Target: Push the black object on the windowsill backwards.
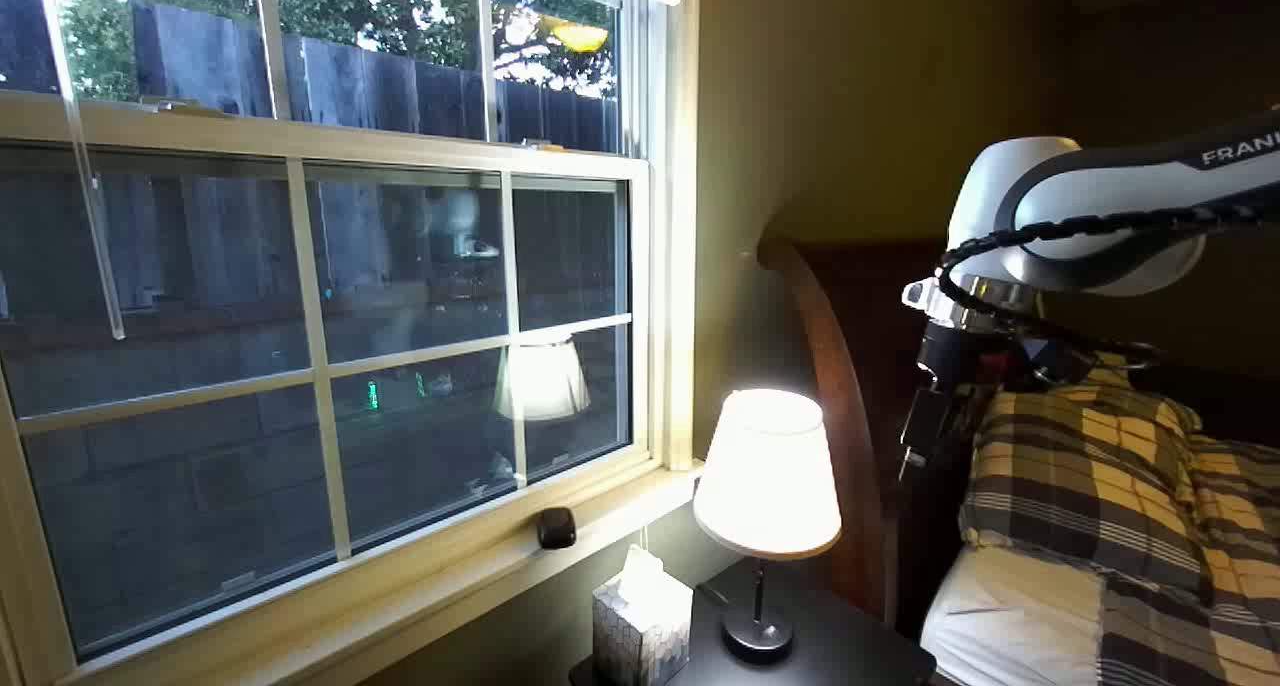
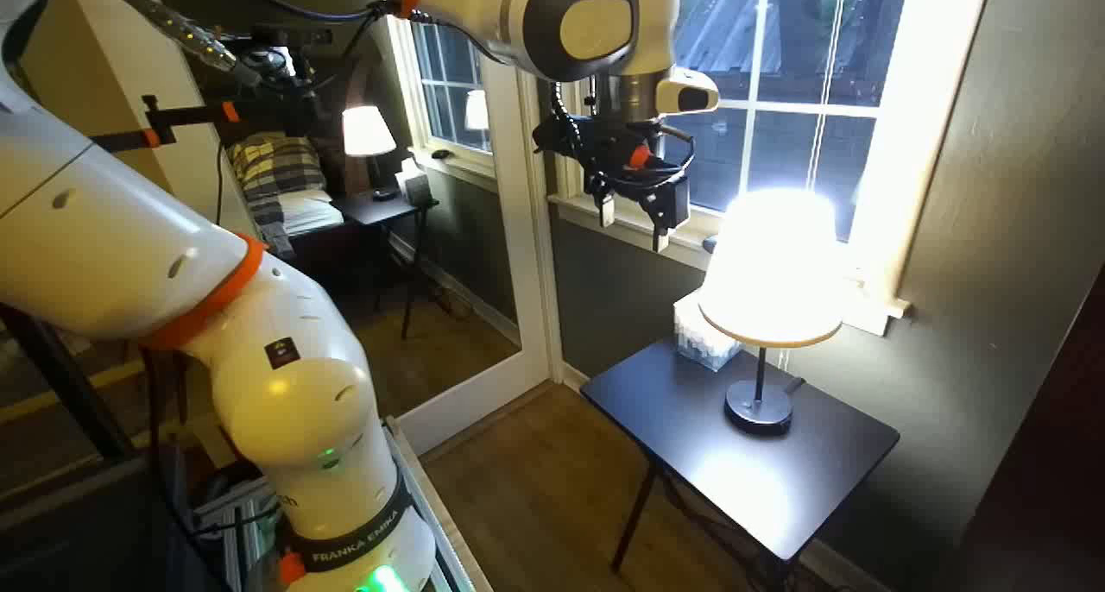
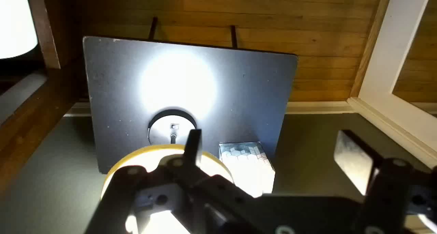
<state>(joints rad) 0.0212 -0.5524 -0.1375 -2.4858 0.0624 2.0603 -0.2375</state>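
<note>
The black object (image 1: 556,528), a small dark roundish lump, sits on the cream-white windowsill (image 1: 440,598) near the sill's lamp-side end. In an exterior view only a small dark edge of the black object (image 2: 710,244) shows beside the lamp shade, above the windowsill (image 2: 623,223). My gripper (image 2: 634,229) is open and empty, in the air in front of the window. It also shows side-on in an exterior view (image 1: 912,448), well to the right of the black object and apart from it. In the wrist view the fingers (image 3: 269,145) are wide apart. The black object is out of that view.
A lit lamp (image 1: 768,476) and a patterned tissue box (image 1: 642,621) stand on a black side table (image 2: 656,393) below the sill. The table shows in the wrist view (image 3: 252,90). A wooden headboard (image 1: 840,366) and a white-framed mirror door (image 2: 535,316) stand nearby.
</note>
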